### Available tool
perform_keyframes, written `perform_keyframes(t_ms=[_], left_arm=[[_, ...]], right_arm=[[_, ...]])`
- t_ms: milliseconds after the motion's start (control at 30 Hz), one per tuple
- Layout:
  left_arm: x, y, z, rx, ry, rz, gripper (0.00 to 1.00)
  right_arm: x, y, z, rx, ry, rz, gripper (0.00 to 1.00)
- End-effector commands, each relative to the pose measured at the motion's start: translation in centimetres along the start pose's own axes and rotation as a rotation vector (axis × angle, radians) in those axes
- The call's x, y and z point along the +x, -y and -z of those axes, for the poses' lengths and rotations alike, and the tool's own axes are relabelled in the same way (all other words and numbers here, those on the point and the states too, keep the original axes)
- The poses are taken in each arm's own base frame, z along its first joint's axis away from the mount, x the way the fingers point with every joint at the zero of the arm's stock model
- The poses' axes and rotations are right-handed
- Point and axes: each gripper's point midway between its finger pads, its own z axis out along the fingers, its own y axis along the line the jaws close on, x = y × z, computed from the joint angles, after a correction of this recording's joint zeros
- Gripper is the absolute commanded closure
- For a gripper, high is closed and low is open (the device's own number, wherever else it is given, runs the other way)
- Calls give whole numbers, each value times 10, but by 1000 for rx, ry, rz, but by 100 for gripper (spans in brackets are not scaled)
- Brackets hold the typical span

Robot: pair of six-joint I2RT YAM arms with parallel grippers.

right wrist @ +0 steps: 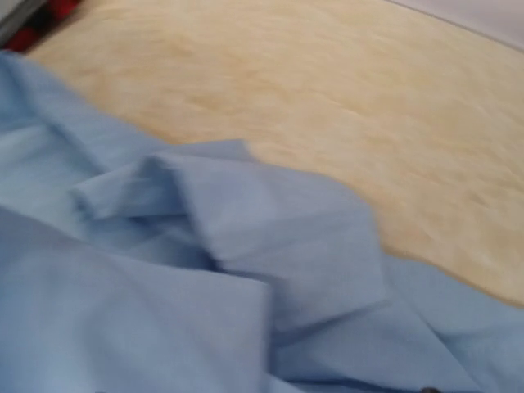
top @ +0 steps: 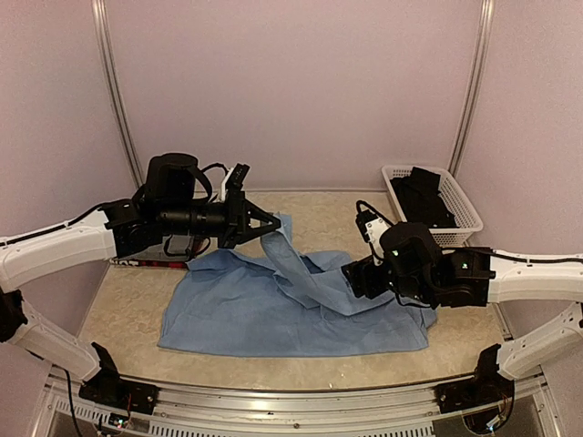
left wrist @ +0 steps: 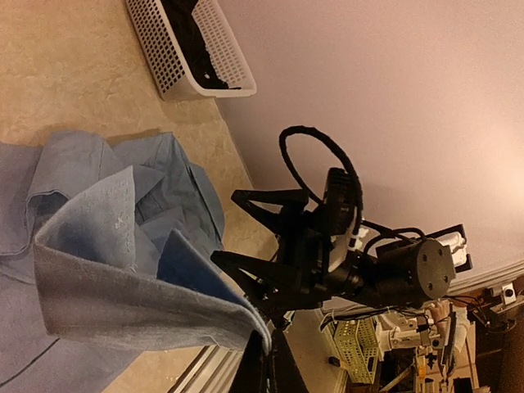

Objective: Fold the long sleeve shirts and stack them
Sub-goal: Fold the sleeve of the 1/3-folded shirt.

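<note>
A large light blue shirt (top: 273, 314) lies spread on the table. One sleeve of it rises to my left gripper (top: 271, 222), which is shut on the sleeve's end above the shirt's back edge. In the left wrist view the cloth (left wrist: 90, 246) hangs from the closed fingertips (left wrist: 274, 344). My right gripper (top: 349, 276) hovers low over the shirt's right half, and the left wrist view shows its jaws spread with nothing between them (left wrist: 233, 229). Blue cloth (right wrist: 246, 286) and beige tabletop fill most of the right wrist view, with no fingers showing. A strip of red-and-black plaid shirt (top: 150, 262) shows under my left arm.
A white mesh basket (top: 465, 205) holding dark cloth (top: 424, 196) stands at the back right, also in the left wrist view (left wrist: 164, 57). Bare beige tabletop (top: 319, 209) lies behind the shirt. Walls close in the sides and back.
</note>
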Motion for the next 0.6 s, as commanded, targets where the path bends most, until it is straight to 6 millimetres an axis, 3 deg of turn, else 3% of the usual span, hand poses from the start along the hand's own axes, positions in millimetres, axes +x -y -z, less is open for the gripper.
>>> perform_keyframes(t_ms=[0, 167, 300, 467, 567], left_arm=[[-16, 48, 0, 56, 46, -140, 100], [-18, 72, -16, 99, 31, -173, 100], [-11, 77, -23, 92, 5, -195, 100], [-8, 55, -15, -19, 25, -206, 100], [-12, 55, -11, -32, 48, -220, 100]], right_arm=[[16, 35, 0, 71, -60, -103, 22], [25, 62, -2, 138, -86, -154, 22], [33, 77, -4, 166, -110, -187, 21], [42, 87, -7, 181, -136, -206, 21], [46, 87, 0, 169, -148, -221, 21]])
